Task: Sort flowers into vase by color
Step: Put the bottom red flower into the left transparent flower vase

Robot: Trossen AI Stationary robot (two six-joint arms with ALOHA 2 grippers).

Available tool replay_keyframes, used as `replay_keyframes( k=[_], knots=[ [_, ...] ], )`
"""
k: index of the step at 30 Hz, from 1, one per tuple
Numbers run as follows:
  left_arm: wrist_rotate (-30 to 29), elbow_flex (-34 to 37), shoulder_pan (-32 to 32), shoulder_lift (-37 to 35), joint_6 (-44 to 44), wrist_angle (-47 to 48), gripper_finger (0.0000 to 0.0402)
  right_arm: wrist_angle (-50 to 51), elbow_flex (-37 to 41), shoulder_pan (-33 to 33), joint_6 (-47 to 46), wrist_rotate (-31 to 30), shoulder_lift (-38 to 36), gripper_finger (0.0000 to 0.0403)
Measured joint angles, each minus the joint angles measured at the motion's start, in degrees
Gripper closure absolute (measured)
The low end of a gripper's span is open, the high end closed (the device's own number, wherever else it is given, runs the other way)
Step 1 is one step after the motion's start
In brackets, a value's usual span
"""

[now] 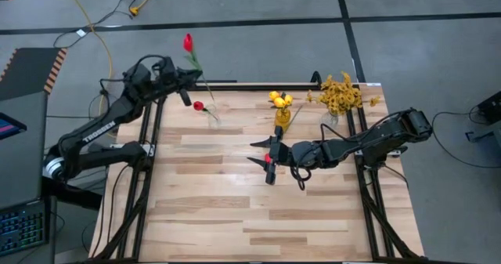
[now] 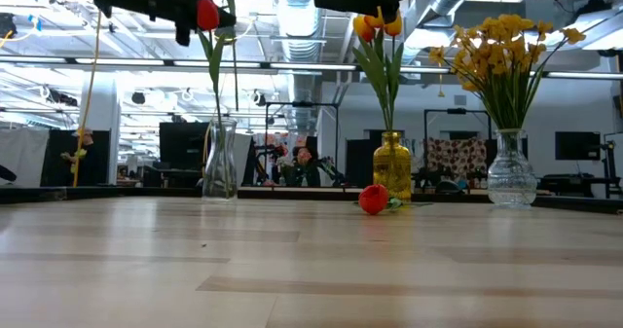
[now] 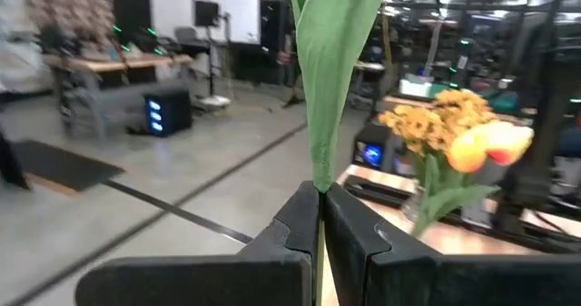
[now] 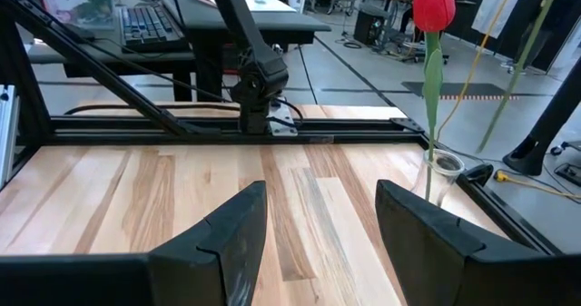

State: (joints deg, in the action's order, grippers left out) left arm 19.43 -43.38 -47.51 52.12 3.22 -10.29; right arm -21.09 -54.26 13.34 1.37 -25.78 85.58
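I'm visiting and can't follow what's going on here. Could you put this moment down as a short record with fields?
Left gripper: shut on the stem of a red tulip, held over the table's far left corner
Right gripper: open, empty, above the middle of the table
Clear vase: holds one red tulip
Yellow vase: yellow-orange tulips
Cut-glass vase: mustard-yellow blossoms
Loose flower: a red tulip lying on the table

I count three vases, one clear glass vase (image 2: 220,159), one amber glass vase (image 2: 392,163), one clear ribbed glass vase (image 2: 512,168), three red tulips (image 1: 188,42), one bunch of yellow-orange tulips (image 1: 279,99), one spray of mustard-yellow blossoms (image 1: 341,93), two dark arms
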Motion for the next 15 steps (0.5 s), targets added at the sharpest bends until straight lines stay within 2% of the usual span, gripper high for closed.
replay_keyframes(
  k=[4, 15],
  knots=[
    [2.90, 0.00, -0.18, 1.51, 0.92, 0.92, 0.0401, 0.12, 0.00, -0.02, 0.00, 0.00, 0.00, 0.0170],
    [2.61, -0.01, -0.24, 0.05, -0.61, 7.17, 0.0401, 1.66, 0.00, -0.02, 0.09, 0.00, 0.00, 0.0170]
  ],
)
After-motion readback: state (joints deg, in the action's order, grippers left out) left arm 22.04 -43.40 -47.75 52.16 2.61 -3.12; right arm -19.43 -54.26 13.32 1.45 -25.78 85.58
